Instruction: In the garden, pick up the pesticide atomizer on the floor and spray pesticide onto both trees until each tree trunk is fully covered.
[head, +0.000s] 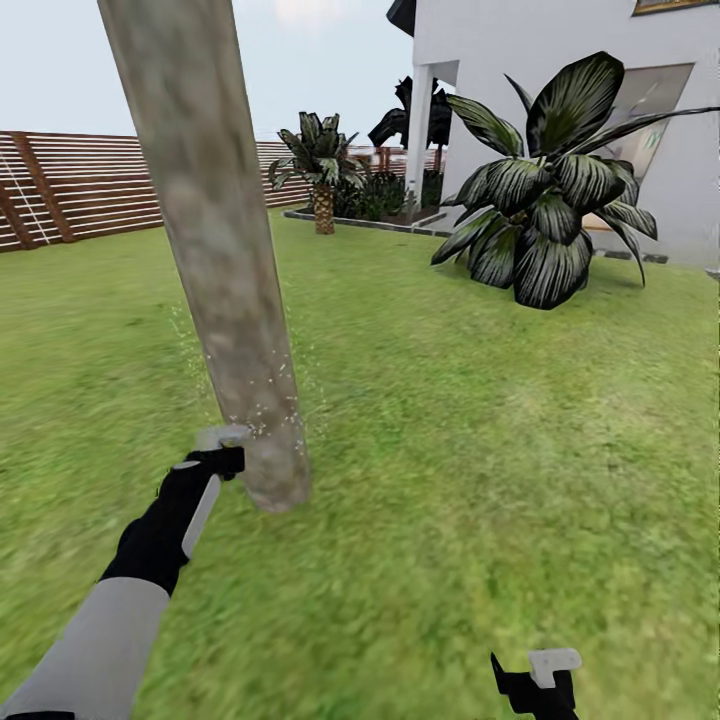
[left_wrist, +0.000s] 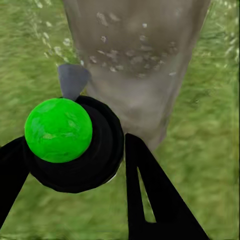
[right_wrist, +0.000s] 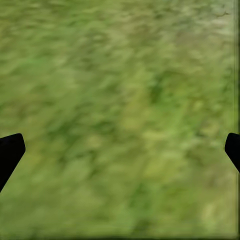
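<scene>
Now left tool (head: 222, 452) gripping atomizer (left_wrist: 75, 142) — speckled trunk (head: 215, 250)

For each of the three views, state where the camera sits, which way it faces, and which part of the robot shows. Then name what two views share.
Head: on the robot's head, looking down over the lawn at the trunk; left gripper and right gripper show.
Left wrist: near the left gripper, facing the trunk; fingers hold the atomizer.
Right wrist: facing grass; fingertips at the edges.
Shared: head and left wrist see the speckled trunk.

The left gripper (head: 222, 450) sits just beside the base of the leaning tree trunk (head: 215, 240), where pale pesticide specks (head: 262, 415) dot the bark above the lawn (head: 480, 420).
</scene>
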